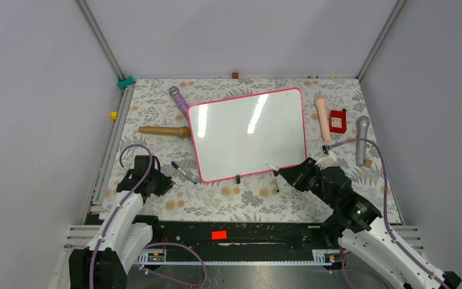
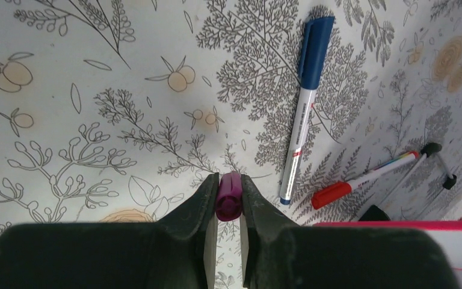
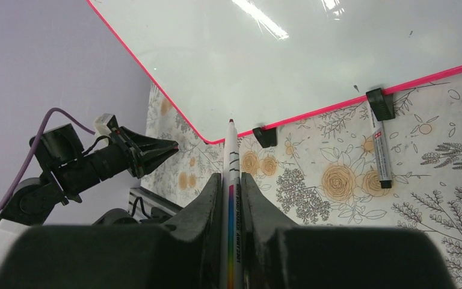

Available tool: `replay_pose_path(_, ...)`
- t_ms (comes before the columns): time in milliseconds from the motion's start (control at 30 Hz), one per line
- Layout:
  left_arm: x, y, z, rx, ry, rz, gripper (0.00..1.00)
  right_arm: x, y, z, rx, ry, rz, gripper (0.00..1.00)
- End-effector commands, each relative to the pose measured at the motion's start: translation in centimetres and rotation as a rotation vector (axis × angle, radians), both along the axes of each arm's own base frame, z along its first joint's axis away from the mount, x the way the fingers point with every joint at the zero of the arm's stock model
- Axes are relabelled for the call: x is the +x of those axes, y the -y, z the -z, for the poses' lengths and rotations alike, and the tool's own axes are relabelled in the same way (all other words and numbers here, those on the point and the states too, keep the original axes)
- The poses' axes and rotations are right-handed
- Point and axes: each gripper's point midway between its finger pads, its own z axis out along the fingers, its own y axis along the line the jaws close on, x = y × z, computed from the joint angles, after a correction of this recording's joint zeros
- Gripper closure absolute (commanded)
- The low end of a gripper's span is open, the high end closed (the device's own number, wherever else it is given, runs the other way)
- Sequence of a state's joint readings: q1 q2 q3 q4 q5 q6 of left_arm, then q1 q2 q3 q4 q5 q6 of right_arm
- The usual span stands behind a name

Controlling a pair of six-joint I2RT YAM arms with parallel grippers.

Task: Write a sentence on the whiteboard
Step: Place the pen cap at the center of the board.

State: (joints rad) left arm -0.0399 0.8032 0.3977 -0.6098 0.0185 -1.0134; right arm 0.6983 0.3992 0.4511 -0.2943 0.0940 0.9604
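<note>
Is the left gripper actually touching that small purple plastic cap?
Touching. The left wrist view shows the small purple plastic cap pinched between the left gripper's black fingers, no gap either side.

We see a floral tablecloth [image 1: 240, 198] under all the clutter. Near its left side lie a blue-capped marker [image 1: 183, 172], a wooden handle [image 1: 163, 130] farther back, and a purple wand [image 1: 179, 100] with a grey head behind that. Toward its right side a beige cylinder [image 1: 322, 116], a red box [image 1: 337, 121] and a grey microphone [image 1: 361, 138] sit in a row, with a small wooden block [image 1: 367, 163] nearer the front. A teal clip [image 1: 126, 80] sits at its back-left corner and a yellow cube [image 1: 113, 115] at its left edge.
</note>
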Motion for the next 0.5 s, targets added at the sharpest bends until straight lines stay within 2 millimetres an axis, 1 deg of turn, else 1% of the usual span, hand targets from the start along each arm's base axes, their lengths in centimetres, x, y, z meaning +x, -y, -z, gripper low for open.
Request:
replay_pose_path(0,2.4,-1.2,-0.8,0.042,0.084,-0.069,1.0,0.7,-0.4,-1.0,-0.022,0.057,-0.021,1.0)
replay_pose_path(167,2.5,-1.6,-0.7,0.062,0.071,-0.08,0.99,0.6,-1.4,-1.4,-0.015,0.085,-0.074,1.0)
replay_pose_path(267,2.2,-1.3,-0.4,0.037,0.045,-0.086,0.93,0.7,-1.5,-1.5,-0.005,0.099,-0.077,1.0)
replay_pose_path(367,2.0,-0.8,-0.1,0.006,0.028,-0.087,0.91,0.6,-1.6,-1.3,-0.009,0.095,-0.087,1.0)
replay_pose_path(467,1.8,-0.8,0.2,0.009,0.011,-0.091,0.88,0.5,-2.0,-1.4,0.0,0.094,-0.105,1.0)
